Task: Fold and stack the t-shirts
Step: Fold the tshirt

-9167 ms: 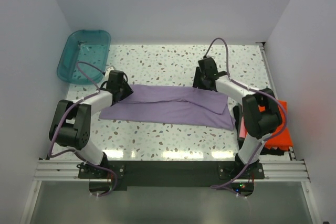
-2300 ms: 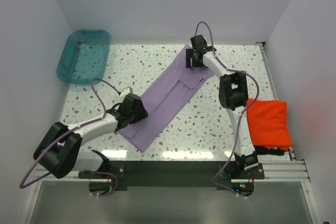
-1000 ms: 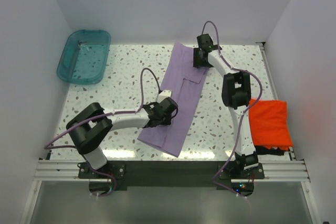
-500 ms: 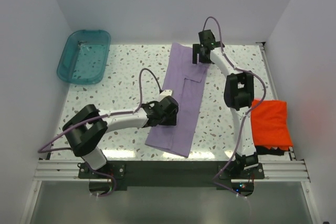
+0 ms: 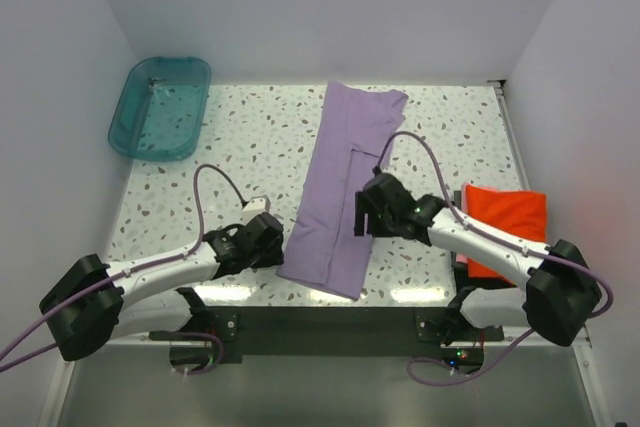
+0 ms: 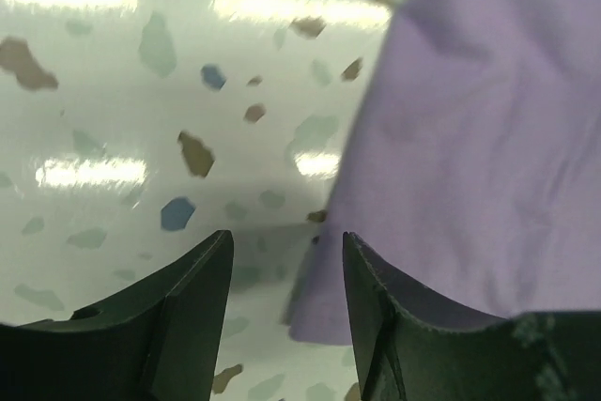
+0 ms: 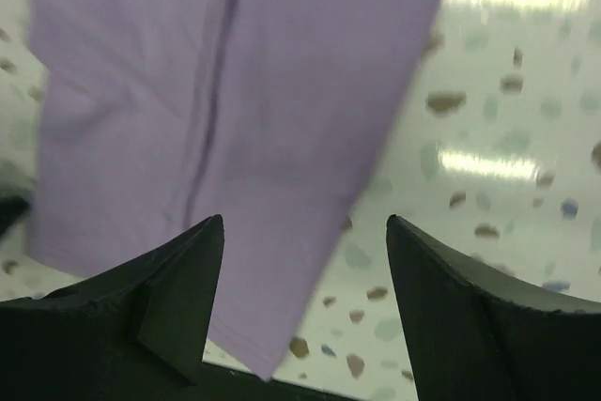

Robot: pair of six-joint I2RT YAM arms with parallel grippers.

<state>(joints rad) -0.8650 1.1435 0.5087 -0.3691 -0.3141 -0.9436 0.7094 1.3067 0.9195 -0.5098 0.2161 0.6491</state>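
The lavender t-shirt (image 5: pixel 345 182) lies flat as a long narrow strip running from the table's far edge to its near edge. The orange-red t-shirt (image 5: pixel 507 227) sits folded at the right edge of the table. My left gripper (image 5: pixel 274 245) is low beside the lavender strip's near left corner. It is open, and in the left wrist view (image 6: pixel 286 241) that corner (image 6: pixel 324 321) lies on the table between the fingers, not pinched. My right gripper (image 5: pixel 360 215) is open at the strip's right edge. In the right wrist view (image 7: pixel 302 223) the lavender cloth (image 7: pixel 235 91) lies below the spread fingers.
A teal plastic tub (image 5: pixel 160 107) stands at the far left corner. The speckled table (image 5: pixel 250 147) shows bare between the tub and the strip. White walls close in the left, far and right sides. The right arm's forearm passes in front of the orange-red shirt.
The right gripper has come back from the strip's far end to its near right edge. The left gripper has slid off the cloth to just left of the near corner. Both jaws now stand apart.
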